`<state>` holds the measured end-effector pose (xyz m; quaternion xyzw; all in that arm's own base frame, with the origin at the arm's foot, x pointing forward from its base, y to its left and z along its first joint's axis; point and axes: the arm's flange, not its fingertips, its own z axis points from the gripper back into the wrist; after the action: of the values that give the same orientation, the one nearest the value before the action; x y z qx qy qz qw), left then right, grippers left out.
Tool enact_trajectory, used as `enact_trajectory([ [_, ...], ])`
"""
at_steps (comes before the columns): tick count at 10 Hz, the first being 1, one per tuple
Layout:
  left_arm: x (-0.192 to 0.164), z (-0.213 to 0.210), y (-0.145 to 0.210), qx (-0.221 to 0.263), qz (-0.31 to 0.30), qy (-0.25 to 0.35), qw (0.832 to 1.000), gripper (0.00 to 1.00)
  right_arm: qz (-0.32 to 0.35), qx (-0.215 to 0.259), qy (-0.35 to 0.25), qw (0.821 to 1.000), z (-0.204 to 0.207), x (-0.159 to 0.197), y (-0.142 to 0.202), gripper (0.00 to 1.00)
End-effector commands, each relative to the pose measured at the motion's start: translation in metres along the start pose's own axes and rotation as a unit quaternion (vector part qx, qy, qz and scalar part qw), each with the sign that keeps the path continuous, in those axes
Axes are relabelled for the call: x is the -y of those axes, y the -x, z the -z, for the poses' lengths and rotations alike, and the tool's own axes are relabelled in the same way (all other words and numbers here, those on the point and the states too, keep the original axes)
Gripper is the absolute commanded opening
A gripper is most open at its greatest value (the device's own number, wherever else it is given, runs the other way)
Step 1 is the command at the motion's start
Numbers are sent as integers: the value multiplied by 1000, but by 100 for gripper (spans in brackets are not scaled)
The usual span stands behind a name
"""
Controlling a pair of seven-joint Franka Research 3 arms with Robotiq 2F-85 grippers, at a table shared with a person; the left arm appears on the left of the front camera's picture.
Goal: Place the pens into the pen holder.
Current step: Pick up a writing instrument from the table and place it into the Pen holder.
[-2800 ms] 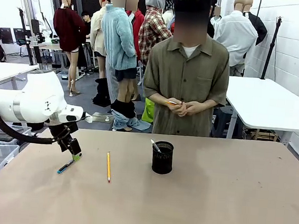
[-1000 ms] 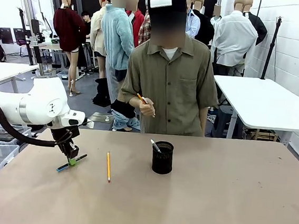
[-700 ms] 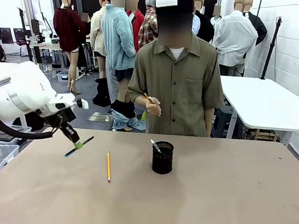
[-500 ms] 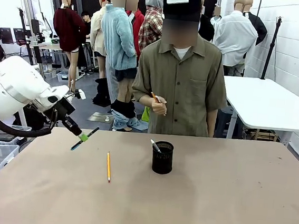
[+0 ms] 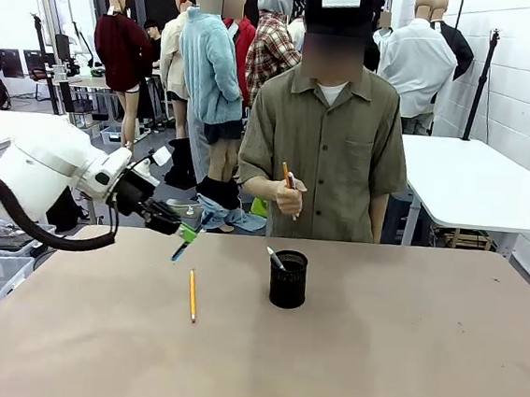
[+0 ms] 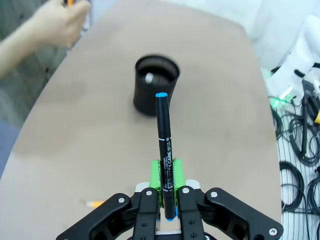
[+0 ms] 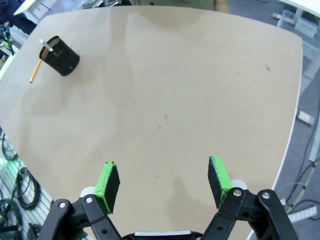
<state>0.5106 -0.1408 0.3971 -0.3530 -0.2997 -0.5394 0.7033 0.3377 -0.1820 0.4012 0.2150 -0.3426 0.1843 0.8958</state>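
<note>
My left gripper (image 5: 184,236) hangs above the table's left part, shut on the dark pen with blue ends (image 5: 179,248), which slants downward. In the left wrist view this pen (image 6: 163,142) sticks out from between the green pads (image 6: 159,173) and points toward the black mesh pen holder (image 6: 156,92). The holder (image 5: 287,279) stands mid-table with a pale whitish pen (image 5: 276,258) leaning in it. A yellow-orange pencil (image 5: 192,295) lies flat on the table left of the holder. My right gripper (image 7: 165,182) is open high above bare table, far from the holder (image 7: 60,56).
A person stands at the far edge, one hand (image 5: 289,198) holding an orange pencil (image 5: 286,175) upright at chest height. The tan table (image 5: 399,362) stretches wide to the right. White tables and bins lie beyond the table's sides.
My left gripper lifted the dark pen off the table at the left and carried it up and rightward toward the holder. The person turned the orange pencil upright.
</note>
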Motion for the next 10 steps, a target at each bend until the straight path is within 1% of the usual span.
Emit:
enact_trajectory([
  [1, -11, 21, -8, 39, 10, 17, 999, 0, -8, -7, 3, 1000, 0, 0, 1, 89],
  [2, -12, 34, -18, 33, 20, 31, 999, 0, -8, -7, 3, 1000, 0, 0, 1, 89],
  [3, -9, 46, -27, 21, 31, 32, 999, 0, -8, -7, 3, 1000, 0, 0, 1, 89],
  [4, -6, 45, -28, 16, 32, 35, 999, 0, -8, -7, 3, 1000, 0, 0, 1, 89],
  [5, -2, 5, -20, 69, 18, 38, 997, 0, -8, -7, 3, 1000, 0, 0, 1, 89],
  [6, 3, -58, 1, 134, 7, 14, 991, 0, -8, -7, 3, 1000, 0, 0, 1, 89],
  [7, 12, -118, 32, 191, -2, -6, 982, 0, -8, -7, 3, 1000, 0, 0, 1, 89],
  [8, 28, -169, 69, 236, -9, -42, 971, 0, -8, -7, 3, 1000, 0, 0, 1, 89],
  [9, 40, -198, 98, 264, -12, -72, 962, 0, -8, -7, 3, 1000, 0, 0, 1, 89],
  [10, 47, -221, 125, 298, -16, -89, 950, 0, -8, -7, 3, 1000, 0, 0, 1, 89],
])
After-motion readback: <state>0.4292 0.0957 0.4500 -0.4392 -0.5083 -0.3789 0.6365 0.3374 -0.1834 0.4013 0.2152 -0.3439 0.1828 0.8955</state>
